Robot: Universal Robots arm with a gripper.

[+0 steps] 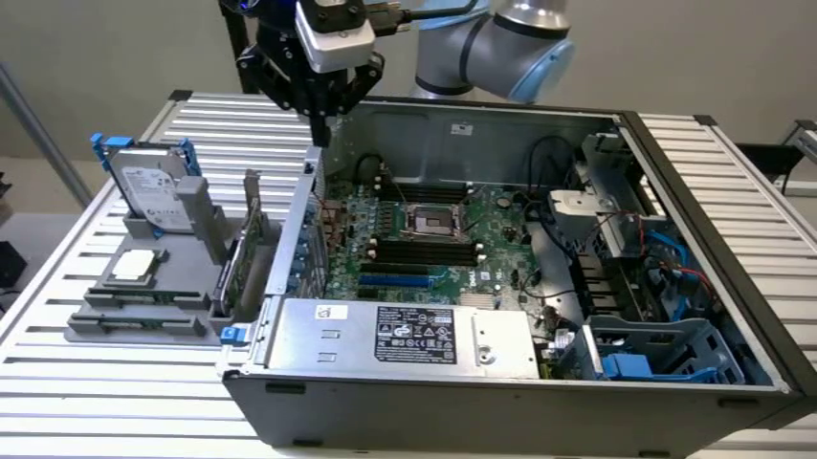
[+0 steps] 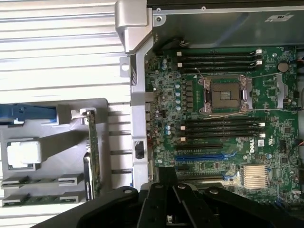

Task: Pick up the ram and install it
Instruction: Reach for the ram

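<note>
**Ram sitting in the holder, gripper hanging empty over the case wall**

You're seeing the ram lying flat in a groove of the grey parts holder, outside the computer case, on the exterior view's left. A second ram stick is lying just beside it, parallel. In the same holder a silver processor chip is sitting near the sticks, an expansion card is standing upright on the side towards the case, and a hard drive with blue rails is leaning at the far end.

Your gripper is hanging above the case's wall, between the holder and the motherboard, well apart from the ram. Its fingers are drawn together and gripping nothing.

Inside the case, black memory slots are running along both sides of the processor socket. Everything is resting on a slatted metal table.
</note>
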